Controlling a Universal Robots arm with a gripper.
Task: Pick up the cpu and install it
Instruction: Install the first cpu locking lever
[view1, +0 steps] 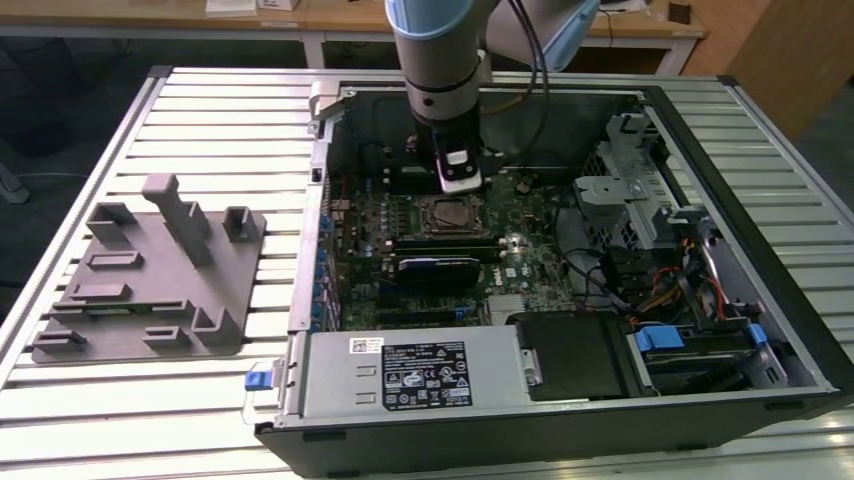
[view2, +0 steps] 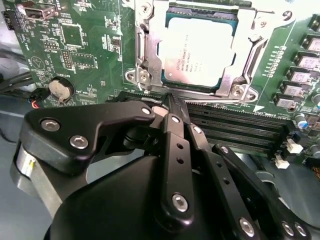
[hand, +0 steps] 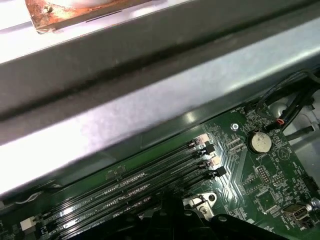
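Exterior view, left to right: grey plastic fixture block (view1: 154, 275) sits on the slatted metal surface (view1: 80, 150), well apart from the open PC case (view1: 561, 420). Inside the case the green motherboard (view1: 527, 265) lies flat; power supply (view1: 407, 375) along the near edge, drive cage (view1: 641, 195) and cable bundle at the exterior view's right. Arm comes down from the top of the frame, gripper (view1: 458, 180) hanging just above the board, next to the socket area (view1: 447, 212). In the second wrist view the cpu (view2: 196, 52) is seated in the socket, shiny silver top up, inside the metal retention frame (view2: 142, 47); nothing touching it. Gripper (view2: 169, 107) in that view: black fingers (view2: 172, 145) pressed together at the tips, nothing pinched between them, tips just beside the socket's edge and over the memory slots (view2: 235, 127). Coin cell battery (view2: 61, 90) sits on the board to one side of the gripper linkage. First wrist view shows the same memory slots (hand: 140, 182) running beside the grey case wall (hand: 150, 110), and the coin cell (hand: 260, 142) near the board corner. Cpu apart from the gripper, already in the socket.
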